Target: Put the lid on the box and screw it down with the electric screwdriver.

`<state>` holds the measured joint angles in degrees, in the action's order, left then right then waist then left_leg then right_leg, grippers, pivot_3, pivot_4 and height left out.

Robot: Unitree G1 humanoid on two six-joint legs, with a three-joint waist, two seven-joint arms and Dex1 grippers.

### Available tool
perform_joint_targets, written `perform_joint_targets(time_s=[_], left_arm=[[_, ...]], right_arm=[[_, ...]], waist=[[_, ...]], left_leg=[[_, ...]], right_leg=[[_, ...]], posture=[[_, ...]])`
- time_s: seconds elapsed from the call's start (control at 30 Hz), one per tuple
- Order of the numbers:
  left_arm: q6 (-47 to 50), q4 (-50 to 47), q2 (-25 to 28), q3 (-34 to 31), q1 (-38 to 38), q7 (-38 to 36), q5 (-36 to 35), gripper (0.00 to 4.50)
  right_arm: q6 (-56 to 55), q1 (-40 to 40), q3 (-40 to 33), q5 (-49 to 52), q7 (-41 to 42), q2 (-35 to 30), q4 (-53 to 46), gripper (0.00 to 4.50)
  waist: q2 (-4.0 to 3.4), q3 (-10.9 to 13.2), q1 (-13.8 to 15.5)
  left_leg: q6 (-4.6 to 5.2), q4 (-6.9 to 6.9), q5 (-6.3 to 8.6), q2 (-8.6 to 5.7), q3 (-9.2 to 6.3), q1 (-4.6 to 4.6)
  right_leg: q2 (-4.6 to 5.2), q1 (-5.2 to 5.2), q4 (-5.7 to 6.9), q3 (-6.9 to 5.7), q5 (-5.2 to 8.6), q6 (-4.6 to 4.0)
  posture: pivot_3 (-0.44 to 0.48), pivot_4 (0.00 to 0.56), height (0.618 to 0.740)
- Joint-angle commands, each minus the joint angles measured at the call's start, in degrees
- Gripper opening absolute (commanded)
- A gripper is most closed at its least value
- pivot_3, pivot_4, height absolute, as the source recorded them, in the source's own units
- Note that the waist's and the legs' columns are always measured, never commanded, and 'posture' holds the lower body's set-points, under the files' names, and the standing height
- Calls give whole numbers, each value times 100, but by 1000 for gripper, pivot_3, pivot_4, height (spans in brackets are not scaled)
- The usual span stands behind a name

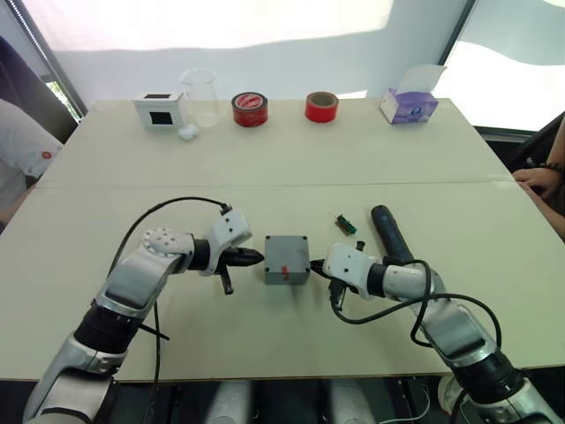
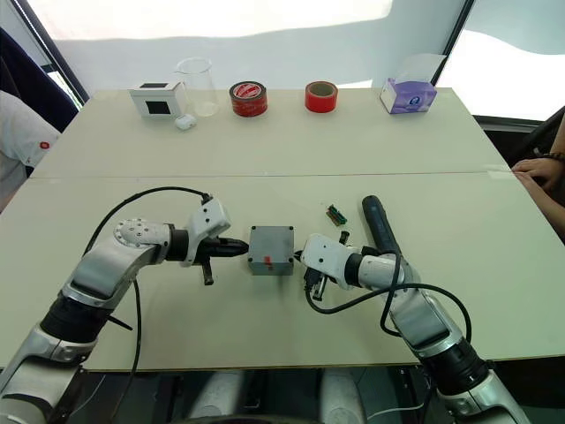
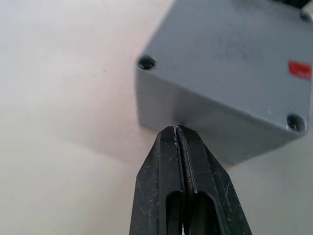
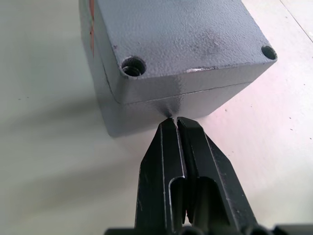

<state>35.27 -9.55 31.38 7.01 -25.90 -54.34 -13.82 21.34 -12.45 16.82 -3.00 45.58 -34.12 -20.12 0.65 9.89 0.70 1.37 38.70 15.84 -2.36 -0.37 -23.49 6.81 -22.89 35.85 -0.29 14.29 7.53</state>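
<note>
The grey box [image 1: 287,269] sits mid-table with the lid [image 1: 286,250] resting on top of it; a red mark [image 3: 299,70] shows on the lid, and a seam runs between the two halves [image 4: 146,95]. My left gripper [image 1: 259,258] is shut, its tips touching the box's left side. On the opposite side my right gripper [image 1: 315,265] is shut too, its tips against the wall just under the seam. The dark electric screwdriver [image 1: 389,232] lies flat on the table behind my right forearm, untouched.
A small green part [image 1: 345,223] lies beside the screwdriver. Along the far edge stand a white box with a black screen [image 1: 160,109], a clear beaker [image 1: 201,95], two red tape rolls [image 1: 250,109] [image 1: 321,106] and a purple tissue box [image 1: 409,104]. A person's hand [image 1: 540,181] rests at the right edge.
</note>
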Motion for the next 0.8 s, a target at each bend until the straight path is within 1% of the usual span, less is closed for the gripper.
perform_joint_targets(time_s=[0.03,0.13,0.23,0.3,0.43,0.5,0.53,0.63,0.67,0.7,0.8], left_arm=[[-418,-54,155,-388,123,35,-151,0],[228,-75,407,-718,112,-259,-762,0],[765,-481,682,-981,99,-401,-1287,0],[845,-699,892,-949,131,-481,-1370,0],[911,-1015,1253,-783,164,-723,-1510,0],[918,-1092,1380,-687,153,-858,-1570,0],[918,-1116,1420,-653,152,-892,-1587,0],[821,-1275,1627,-418,176,-1127,-1563,0],[743,-1316,1670,-311,155,-1193,-1515,0],[690,-1335,1692,-244,138,-1227,-1484,0],[651,-1414,1709,-177,128,-1237,-1526,0]], right_arm=[[148,95,-551,349,56,-160,-455,47],[629,265,-1373,931,134,-327,-829,47],[1361,393,-2166,1620,119,-374,-1189,47],[1680,468,-2429,1832,102,-449,-1283,47],[1959,673,-2683,1981,73,-691,-1256,47],[2056,735,-2736,2052,43,-760,-1208,543],[2073,759,-2750,2091,47,-785,-1205,698],[2194,970,-2761,2193,114,-941,-1309,1880],[2295,1046,-2748,2234,103,-981,-1376,2212],[2363,1091,-2737,2269,82,-1007,-1420,2551],[2627,1262,-2760,2395,-10,-1070,-1586,3759]], waist=[[0,0,-1],[-1,1,2],[2,3,1],[2,2,3],[1,3,-1],[-1,3,-2],[-1,3,-4],[-1,4,-2],[-1,4,0],[-1,4,8],[-1,4,4]], left_leg=[[-1,-3,0,0,1,0],[-9,-16,-5,-1,1,0],[-11,-29,-6,-2,0,-1],[-15,-42,-8,-1,0,-1],[-20,-58,-11,-1,0,0],[-20,-61,-11,-1,1,0],[-20,-61,-11,-1,1,0],[-20,-62,-11,0,1,0],[-20,-63,-11,0,1,-1],[-19,-63,-11,0,1,-1],[-19,-64,-11,0,1,-2]], right_leg=[[1,0,-2,0,0,0],[1,-4,-4,0,-1,-2],[2,-9,-7,0,-3,1],[3,-12,-15,1,-5,1],[3,-12,-32,1,-2,-8],[4,-12,-38,1,1,-18],[4,-12,-39,1,1,-19],[3,-11,-42,1,1,-20],[4,-11,-43,1,1,-20],[4,-11,-44,1,1,-21],[6,-7,-52,1,2,-25]], posture=[[0,150,740],[0,150,740],[0,150,740],[0,150,740],[0,150,740],[0,150,740],[0,150,740],[0,150,740],[0,150,740],[0,150,740],[0,150,740]])
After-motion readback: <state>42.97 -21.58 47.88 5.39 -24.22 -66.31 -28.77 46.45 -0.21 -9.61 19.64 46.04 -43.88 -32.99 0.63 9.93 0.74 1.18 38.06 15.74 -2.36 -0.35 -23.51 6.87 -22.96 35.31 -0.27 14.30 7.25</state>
